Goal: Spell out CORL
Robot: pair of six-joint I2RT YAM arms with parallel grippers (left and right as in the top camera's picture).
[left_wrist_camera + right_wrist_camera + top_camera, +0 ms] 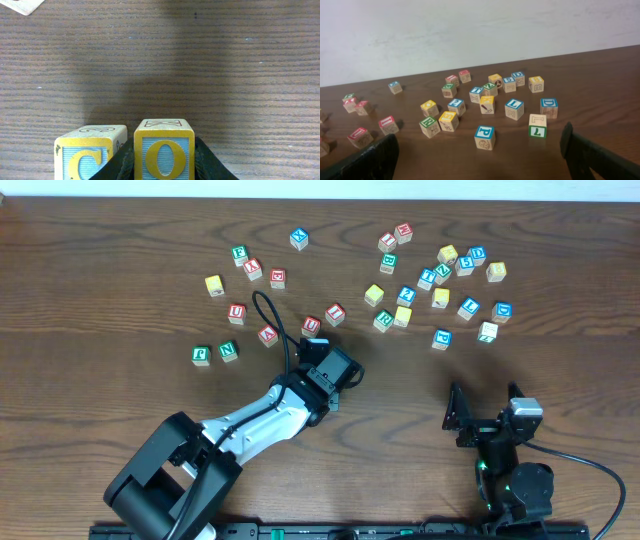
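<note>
Broadly, the table (100, 260) gives bare wood ahead of the left gripper (335, 375) and to its right, across to the right gripper (485, 415), with no edge close to either. The left gripper is clenched on the O (163, 150), fingers on its 2 side faces. The C (90, 152) stands just beside it on the gripper's left, letters upright and facing the same way, and 1 finger (120, 165) fills the narrow gap between them. I cannot tell whether the O is down on the wood. A cube has no long axis, so only that gap matters: I judge the release needs a straight lift to spare the C. The right gripper is spread wide and holds nothing. Ahead of it sit a blue-lettered cube (514, 107) that reads as L and a green one (429, 125) that may be R. The L looks nearer to it than to the left gripper.
</note>
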